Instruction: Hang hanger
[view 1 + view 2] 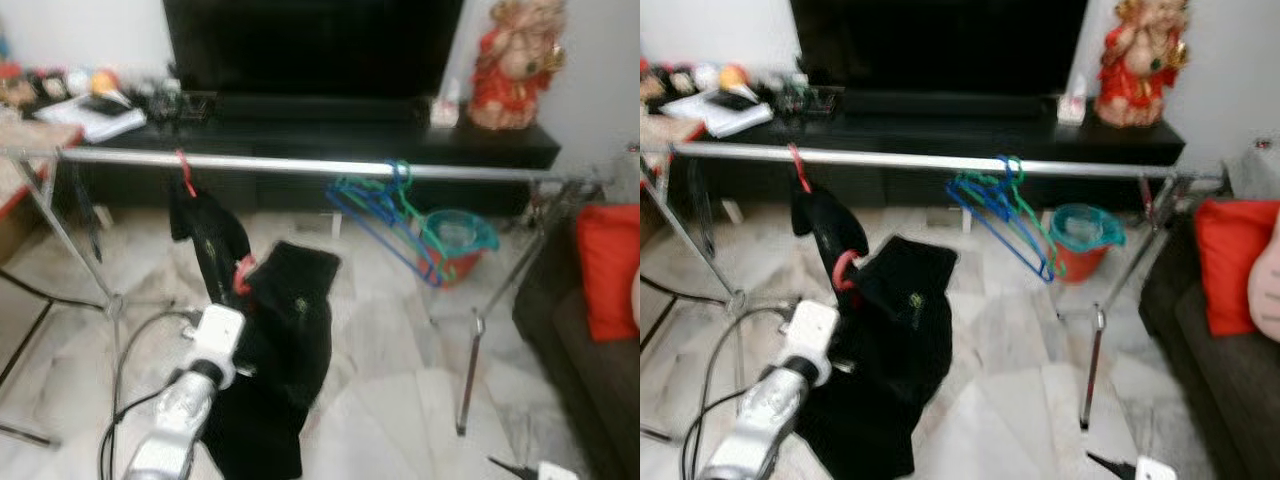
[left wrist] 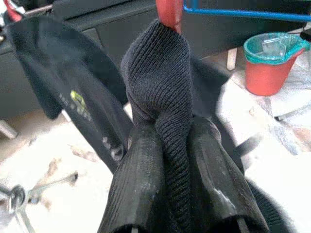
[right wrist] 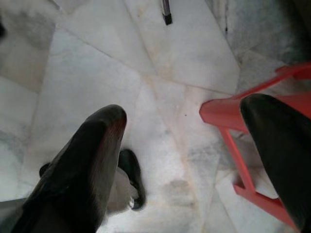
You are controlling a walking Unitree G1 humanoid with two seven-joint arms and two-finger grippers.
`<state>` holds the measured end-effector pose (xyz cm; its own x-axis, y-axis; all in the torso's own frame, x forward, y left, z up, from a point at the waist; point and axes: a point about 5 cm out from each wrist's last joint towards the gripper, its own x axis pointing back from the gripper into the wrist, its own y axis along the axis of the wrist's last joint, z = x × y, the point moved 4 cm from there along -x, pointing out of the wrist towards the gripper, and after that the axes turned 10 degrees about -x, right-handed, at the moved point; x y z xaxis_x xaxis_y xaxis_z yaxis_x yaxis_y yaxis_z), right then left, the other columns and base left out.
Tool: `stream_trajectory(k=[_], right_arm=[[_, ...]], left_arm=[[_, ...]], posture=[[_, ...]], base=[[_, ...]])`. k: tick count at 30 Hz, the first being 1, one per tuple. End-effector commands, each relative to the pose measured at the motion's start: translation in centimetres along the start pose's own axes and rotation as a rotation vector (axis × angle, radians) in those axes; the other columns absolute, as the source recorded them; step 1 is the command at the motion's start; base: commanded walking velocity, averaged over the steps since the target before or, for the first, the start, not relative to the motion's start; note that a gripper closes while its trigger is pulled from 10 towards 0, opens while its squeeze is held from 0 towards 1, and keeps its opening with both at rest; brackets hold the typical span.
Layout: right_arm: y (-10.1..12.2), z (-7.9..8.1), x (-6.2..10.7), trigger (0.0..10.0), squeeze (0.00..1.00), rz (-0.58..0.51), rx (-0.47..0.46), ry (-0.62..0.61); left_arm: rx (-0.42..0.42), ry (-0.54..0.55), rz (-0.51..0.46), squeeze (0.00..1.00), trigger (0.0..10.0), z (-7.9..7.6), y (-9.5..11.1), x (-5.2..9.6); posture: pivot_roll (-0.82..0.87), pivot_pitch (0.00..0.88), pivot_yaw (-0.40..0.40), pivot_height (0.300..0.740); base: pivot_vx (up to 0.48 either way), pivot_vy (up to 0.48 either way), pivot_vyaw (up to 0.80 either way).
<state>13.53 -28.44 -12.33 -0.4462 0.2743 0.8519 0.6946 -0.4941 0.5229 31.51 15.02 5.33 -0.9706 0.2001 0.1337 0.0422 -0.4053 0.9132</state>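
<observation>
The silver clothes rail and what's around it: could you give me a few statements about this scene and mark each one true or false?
1. The left pincer is shut on the black knitted garment. True.
2. The silver metal clothes rail holds no hangers. False: a bunch of blue and green plastic hangers hangs on it, and a red hanger hook too.
3. The red bucket with a teal liner stands on the black TV cabinet. False: it stands on the marble floor.
4. The right pincer is open above the floor. True.
</observation>
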Motion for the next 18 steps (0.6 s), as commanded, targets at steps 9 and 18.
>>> stream_trajectory(k=[9,18], right_arm=[[0.05,-0.88,0.1,10.0,0.0,0.008,0.007,-0.013],[0.11,-0.71,0.07,10.0,0.0,0.018,0.012,0.004]], left_arm=[[-0.005,-0.009,-0.035,0.0,10.0,-0.37,1.13,-0.36],[-0.008,-0.022,-0.018,0.0,10.0,-0.72,0.96,-0.42]], posture=[[0.01,0.0,-0.033,0.74],[0.01,0.0,-0.043,0.74]], base=[[0.359,0.0,0.0],[0.149,0.0,0.0]])
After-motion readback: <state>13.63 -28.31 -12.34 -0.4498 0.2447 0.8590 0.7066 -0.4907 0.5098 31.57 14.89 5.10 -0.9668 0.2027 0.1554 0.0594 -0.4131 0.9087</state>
